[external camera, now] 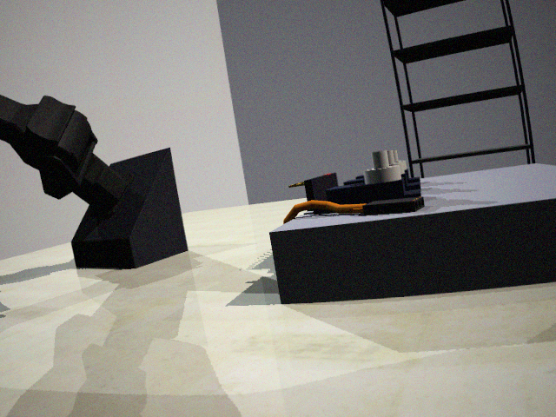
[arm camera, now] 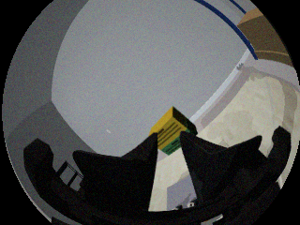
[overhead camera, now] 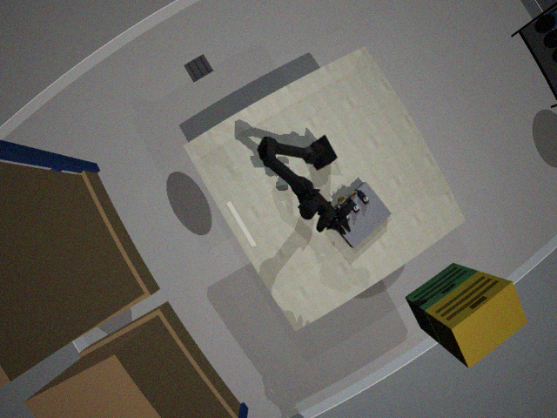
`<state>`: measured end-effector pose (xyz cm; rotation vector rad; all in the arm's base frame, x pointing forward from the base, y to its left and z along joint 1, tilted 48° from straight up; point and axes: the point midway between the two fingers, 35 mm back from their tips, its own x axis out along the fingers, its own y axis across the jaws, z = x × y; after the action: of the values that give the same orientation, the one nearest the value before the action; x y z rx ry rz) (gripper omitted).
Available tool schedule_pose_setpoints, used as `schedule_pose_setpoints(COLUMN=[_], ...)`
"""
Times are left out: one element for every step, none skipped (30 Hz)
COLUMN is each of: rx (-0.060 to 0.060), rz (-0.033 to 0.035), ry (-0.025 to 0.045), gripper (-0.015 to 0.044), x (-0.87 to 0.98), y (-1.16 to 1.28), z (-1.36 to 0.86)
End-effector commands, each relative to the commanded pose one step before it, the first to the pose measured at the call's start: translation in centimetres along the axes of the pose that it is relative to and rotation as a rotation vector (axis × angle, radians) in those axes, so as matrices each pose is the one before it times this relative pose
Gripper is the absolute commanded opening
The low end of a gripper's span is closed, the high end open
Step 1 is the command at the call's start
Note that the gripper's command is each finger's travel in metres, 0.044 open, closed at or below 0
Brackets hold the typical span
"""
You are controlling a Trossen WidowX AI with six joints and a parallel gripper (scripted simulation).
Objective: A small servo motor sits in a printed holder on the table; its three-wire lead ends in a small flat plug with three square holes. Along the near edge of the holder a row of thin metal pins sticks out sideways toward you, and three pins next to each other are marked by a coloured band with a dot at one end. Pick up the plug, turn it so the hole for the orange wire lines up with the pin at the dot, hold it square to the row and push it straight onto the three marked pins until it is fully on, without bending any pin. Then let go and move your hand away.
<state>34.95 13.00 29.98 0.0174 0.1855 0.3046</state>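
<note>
The grey holder block [overhead camera: 371, 216] [external camera: 404, 255] [arm camera: 175, 193] stands on the table. Dark servo motors [overhead camera: 362, 196] with pale round horns [external camera: 384, 174] sit on it. The flat black plug [external camera: 394, 205] lies on the block's top near its edge in the exterior view, with the orange wire [external camera: 329, 205] curving from it over the side. A thin gold pin [external camera: 297, 184] sticks out sideways from a small dark housing [external camera: 321, 186] with a red mark. The coloured band, dot and plug holes cannot be made out. My gripper [overhead camera: 348, 226] [arm camera: 169, 136] is partly open and empty, above the block's lower left side in the top view.
The arm's dark base [overhead camera: 324, 152] [external camera: 155, 215] stands on the pale table [overhead camera: 405, 148] [external camera: 201, 332] beside the block. A white strip [overhead camera: 241, 224] lies near one table edge. A yellow and green box [overhead camera: 486, 324] and a black shelf rack [external camera: 458, 43] stand beyond the table.
</note>
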Motion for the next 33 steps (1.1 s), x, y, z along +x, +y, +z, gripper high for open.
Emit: schedule_pose_setpoints(rx=[-0.0016, 0.0005, 0.0004, 0.0003, 0.0003, 0.0002, 0.0001, 0.0000, 0.0000, -0.0001, -0.0002, -0.0003, -0.0004, -0.0005, -0.0005, -0.0006, -0.0007, -0.0008, -0.0008, -0.0009, -0.0010, -0.0010, -0.0012, -0.0012, -0.0013, -0.0014, -0.0015, -0.0015, -0.0017, -0.0018, -0.0019, -0.0039, -0.0091], rz=[-0.02888, -0.00776, -0.00778, -0.00780, -0.00783, -0.00784, -0.00784, -0.00787, -0.00788, -0.00791, -0.00791, -0.00838, -0.00809, -0.00855, -0.00811, -0.00802, -0.00800, -0.00847, -0.00815, -0.00806, -0.00805, -0.00806, -0.00852, -0.00816, -0.00854, -0.00859, -0.00860, -0.00826, -0.00856, -0.00862, -0.00863, -0.00924, -0.01060], ry=[-0.02734, -0.00658, -0.00659, -0.00658, -0.00659, -0.00658, -0.00656, -0.00657, -0.00656, -0.00656, -0.00655, -0.00692, -0.00666, -0.00684, -0.00665, -0.00655, -0.00652, -0.00688, -0.00661, -0.00652, -0.00649, -0.00648, -0.00684, -0.00653, -0.00681, -0.00683, -0.00682, -0.00653, -0.00675, -0.00678, -0.00677, -0.00562, -0.00252], gripper=[0.0115, 0.0115, 0.0115, 0.0115, 0.0115, 0.0115, 0.0115, 0.0115, 0.0115, 0.0115, 0.0115, 0.0115, 0.0115, 0.0115, 0.0115, 0.0115, 0.0115, 0.0115, 0.0115, 0.0115, 0.0115, 0.0115, 0.0115, 0.0115, 0.0115, 0.0115, 0.0115, 0.0115, 0.0115, 0.0115, 0.0115, 0.0115, 0.0115], x=[-0.640, -0.149, -0.149, -0.149, -0.150, -0.150, -0.150, -0.150, -0.150, -0.151, -0.151, -0.159, -0.154, -0.160, -0.154, -0.152, -0.152, -0.160, -0.154, -0.152, -0.152, -0.152, -0.161, -0.154, -0.161, -0.162, -0.162, -0.155, -0.161, -0.162, -0.162, -0.146, -0.101], y=[-1.421, -0.345, -0.344, -0.342, -0.341, -0.339, -0.337, -0.336, -0.334, -0.332, -0.330, -0.347, -0.333, -0.346, -0.329, -0.323, -0.320, -0.336, -0.321, -0.316, -0.313, -0.311, -0.327, -0.311, -0.323, -0.322, -0.320, -0.306, -0.314, -0.314, -0.313, -0.320, -0.338], z=[0.270, 0.081, 0.081, 0.080, 0.080, 0.079, 0.079, 0.078, 0.078, 0.077, 0.077, 0.080, 0.077, 0.077, 0.076, 0.074, 0.073, 0.077, 0.073, 0.072, 0.071, 0.071, 0.074, 0.070, 0.073, 0.072, 0.072, 0.068, 0.070, 0.070, 0.069, 0.053, 0.009])
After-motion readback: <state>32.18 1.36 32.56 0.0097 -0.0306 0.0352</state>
